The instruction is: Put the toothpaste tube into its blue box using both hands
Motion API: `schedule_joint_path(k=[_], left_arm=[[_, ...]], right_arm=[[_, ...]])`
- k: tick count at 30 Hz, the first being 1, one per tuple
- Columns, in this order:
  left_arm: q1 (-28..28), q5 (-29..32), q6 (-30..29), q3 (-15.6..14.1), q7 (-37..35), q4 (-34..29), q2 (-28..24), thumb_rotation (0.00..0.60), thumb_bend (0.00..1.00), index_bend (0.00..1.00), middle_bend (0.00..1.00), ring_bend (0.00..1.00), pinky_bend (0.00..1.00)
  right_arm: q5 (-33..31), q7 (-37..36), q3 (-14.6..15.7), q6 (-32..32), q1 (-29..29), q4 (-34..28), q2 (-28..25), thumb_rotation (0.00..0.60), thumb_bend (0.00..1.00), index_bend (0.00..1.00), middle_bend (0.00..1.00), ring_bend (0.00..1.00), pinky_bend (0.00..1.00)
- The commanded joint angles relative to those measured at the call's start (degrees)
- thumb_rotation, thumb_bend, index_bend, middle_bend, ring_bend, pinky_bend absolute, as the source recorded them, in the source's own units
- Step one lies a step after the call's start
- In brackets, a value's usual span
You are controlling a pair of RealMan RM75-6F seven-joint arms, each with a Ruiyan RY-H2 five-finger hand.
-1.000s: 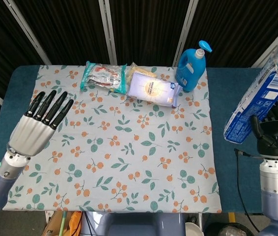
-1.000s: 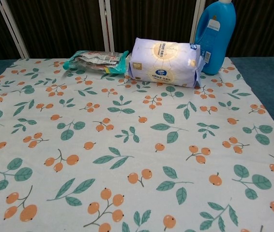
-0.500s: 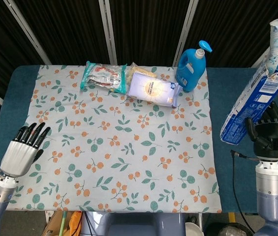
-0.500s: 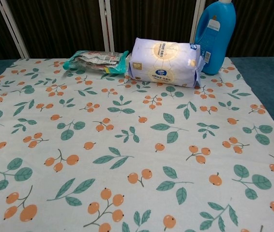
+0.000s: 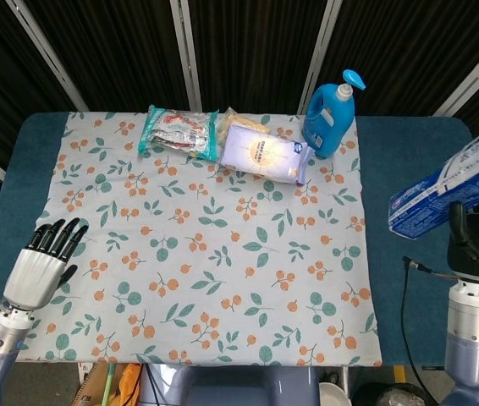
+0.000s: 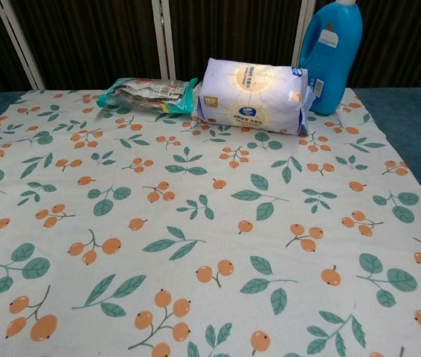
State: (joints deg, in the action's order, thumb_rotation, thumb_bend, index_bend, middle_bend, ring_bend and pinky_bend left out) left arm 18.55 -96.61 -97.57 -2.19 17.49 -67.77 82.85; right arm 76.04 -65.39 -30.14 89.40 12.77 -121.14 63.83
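— Blue box [image 5: 455, 190] has tipped over in my right hand [image 5: 475, 241]. Half a second ago it stood steeply on end with the tube poking out of its top; now it lies close to level, off the right edge of the cloth.

— And the toothpaste tube?

— I can't see it now. The box's far end runs out of the head view, so it may be fully inside or just cut off. I'd judge the insertion done or nearly done, but I can't confirm it.

— Your fingers?

— Right ones are wrapped around the box from below, grasping it. My left hand [image 5: 41, 266] holds nothing, fingers spread and released, low over the surface's near-left corner. A second ago it was higher up over the floral cloth [image 5: 214, 245]; it has pulled back.

— Anything else shifted?

— No. Detergent bottle [image 5: 330, 117], tissue pack [image 5: 261, 153] and snack packet [image 5: 176, 129] sit along the far edge as before.
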Motion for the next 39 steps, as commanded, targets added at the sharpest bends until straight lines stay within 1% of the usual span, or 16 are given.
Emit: schedule_joint_path(k=[1,3,5,7,9,12,18,21,24,26,27,30,34,35,37,39], left_arm=[[-0.2,0.09,0.53,0.34,0.11,-0.24,0.01,0.6,0.13,0.16,0.14,0.19,0.26],[-0.29,0.02,0.7,0.54,0.14,-0.38,-0.04,0.6,0.13,0.16,0.14,0.19,0.25],[-0.43,-0.03,0.88,0.76,0.07,-0.51,-0.08,0.6,0.13,0.16,0.14,0.19,0.25],[-0.55,-0.03,1.11,0.98,0.03,-0.6,-0.14,0.6,0.13,0.16,0.14,0.19,0.25],[-0.65,-0.01,1.21,1.22,0.0,-0.65,-0.18,0.6,0.13,0.16,0.14,0.19,0.25],[-0.81,0.16,1.47,1.46,-0.24,-0.84,-0.19,0.6,0.13,0.16,0.14,0.19,0.25],[-0.93,-0.4,2.01,1.71,-0.62,-1.15,-0.4,0.6,0.13,0.16,0.14,0.19,0.25],[-0.98,-0.62,2.26,1.87,-0.87,-1.22,-0.49,0.6,0.13,0.16,0.14,0.19,0.25],[-1.02,-0.71,2.54,2.06,-1.35,-1.22,-0.57,0.6,0.13,0.16,0.14,0.19,0.25],[-1.05,-0.73,2.77,2.17,-1.68,-1.2,-0.64,0.6,0.13,0.17,0.14,0.19,0.25],[-1.05,-0.77,2.87,2.18,-1.77,-1.18,-0.67,0.6,0.13,0.17,0.14,0.19,0.25],[-1.04,-0.95,3.25,2.24,-1.87,-1.17,-0.73,0.6,0.13,0.17,0.14,0.19,0.25],[-1.12,-1.37,3.33,2.34,-1.66,-1.71,-0.8,0.6,0.13,0.17,0.14,0.19,0.25],[-1.16,-1.51,3.34,2.32,-1.57,-1.82,-0.82,0.6,0.13,0.17,0.15,0.19,0.25],[-1.25,-1.55,3.46,2.38,-1.45,-1.91,-0.9,0.6,0.13,0.17,0.15,0.19,0.25],[-1.34,-1.48,3.58,2.51,-1.45,-1.99,-1.02,0.6,0.13,0.17,0.15,0.19,0.25]], right_arm=[[0.13,0.95,-0.5,0.81,-0.36,-0.58,0.19,0.6,0.36,0.24,0.4,0.34,0.44],[0.31,1.16,-0.48,0.77,-0.44,-0.75,0.06,0.6,0.36,0.24,0.4,0.35,0.44],[-0.26,1.25,-0.75,0.51,-0.4,-0.72,-0.09,0.6,0.36,0.28,0.43,0.39,0.46],[-0.77,1.32,-1.0,0.41,-0.4,-0.7,-0.08,0.6,0.38,0.41,0.52,0.51,0.54],[-1.14,1.62,-1.13,0.67,-0.51,-0.71,0.13,0.6,0.42,0.5,0.59,0.58,0.58],[-1.35,2.52,-0.94,0.31,-0.56,-0.76,-0.07,0.6,0.47,0.59,0.65,0.64,0.62],[-2.96,4.91,-0.28,-1.61,-0.17,-0.54,-0.03,0.6,0.47,0.6,0.66,0.65,0.62],[-3.54,7.25,0.79,-4.01,0.34,0.18,-0.6,0.6,0.47,0.6,0.66,0.65,0.62],[-2.75,12.08,3.35,-7.22,0.79,1.54,-1.84,0.6,0.47,0.6,0.66,0.65,0.62],[-0.57,17.5,6.64,-8.72,0.5,3.6,-2.43,0.6,0.47,0.6,0.66,0.65,0.62],[0.01,19.18,7.71,-9.03,0.38,4.31,-2.34,0.6,0.47,0.6,0.66,0.65,0.62],[2.27,26.81,13.7,-12.16,-0.14,7.95,-1.92,0.6,0.47,0.6,0.66,0.65,0.62],[2.21,35.71,19.24,-16.82,0.09,11.72,-0.96,0.6,0.47,0.6,0.66,0.65,0.62],[1.44,39.21,20.87,-19.34,0.61,12.51,-1.09,0.6,0.47,0.6,0.66,0.65,0.62],[-0.94,44.2,22.31,-22.51,1.46,12.54,-1.51,0.6,0.47,0.6,0.66,0.65,0.62],[-2.63,48.21,23.22,-24.07,1.99,12.58,-1.41,0.6,0.47,0.6,0.66,0.65,0.62]])
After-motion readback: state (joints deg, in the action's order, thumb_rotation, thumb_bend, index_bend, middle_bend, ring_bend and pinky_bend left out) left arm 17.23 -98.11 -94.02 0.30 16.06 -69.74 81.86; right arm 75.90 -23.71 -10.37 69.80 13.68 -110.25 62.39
